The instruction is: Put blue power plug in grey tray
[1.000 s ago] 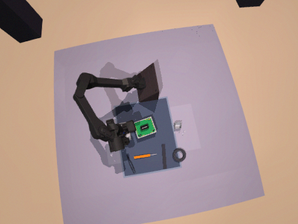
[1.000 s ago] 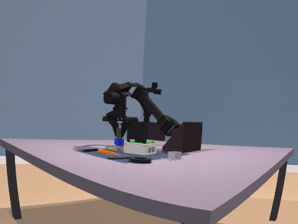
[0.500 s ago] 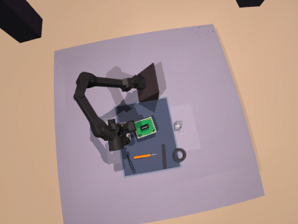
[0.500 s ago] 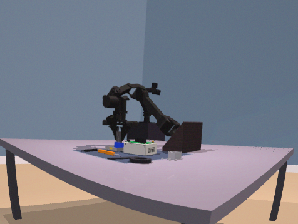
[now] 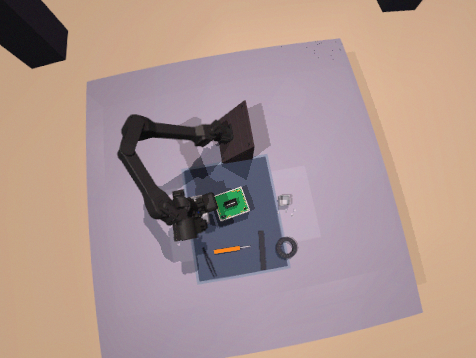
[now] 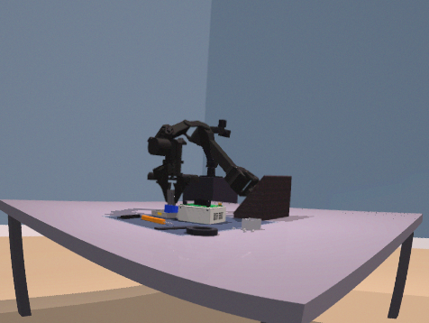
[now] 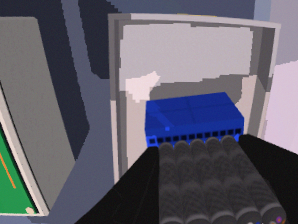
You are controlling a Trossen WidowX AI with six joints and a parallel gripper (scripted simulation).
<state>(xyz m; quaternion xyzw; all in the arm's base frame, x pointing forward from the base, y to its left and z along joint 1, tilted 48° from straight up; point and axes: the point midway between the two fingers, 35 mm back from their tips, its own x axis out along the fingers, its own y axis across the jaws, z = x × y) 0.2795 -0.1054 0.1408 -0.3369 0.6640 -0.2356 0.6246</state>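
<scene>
The blue power plug (image 6: 171, 208) (image 7: 194, 116) is between my fingers, with its thick dark cables rising between them. My gripper (image 6: 171, 202) (image 7: 198, 149) is shut on it and points down. The plug is inside the outline of the grey tray (image 6: 155, 211) (image 7: 114, 90), low at the level of its walls. I cannot tell whether it touches the tray floor. The circuit board (image 5: 240, 196) (image 7: 14, 197) is green, sits in a white housing beside the tray, and has a black socket (image 5: 230, 203) without the plug. The arm hides the plug and most of the tray in the top view.
On the blue mat (image 5: 230, 175) lie an orange screwdriver (image 5: 226, 250) (image 6: 153, 219), black tweezers (image 5: 210, 263) and a dark bar (image 5: 262, 250). A black ring (image 5: 279, 248) is at the mat's edge. A small clear block (image 5: 285, 200) (image 6: 251, 224) and a dark wedge (image 5: 243, 137) (image 6: 272, 200) stand nearby.
</scene>
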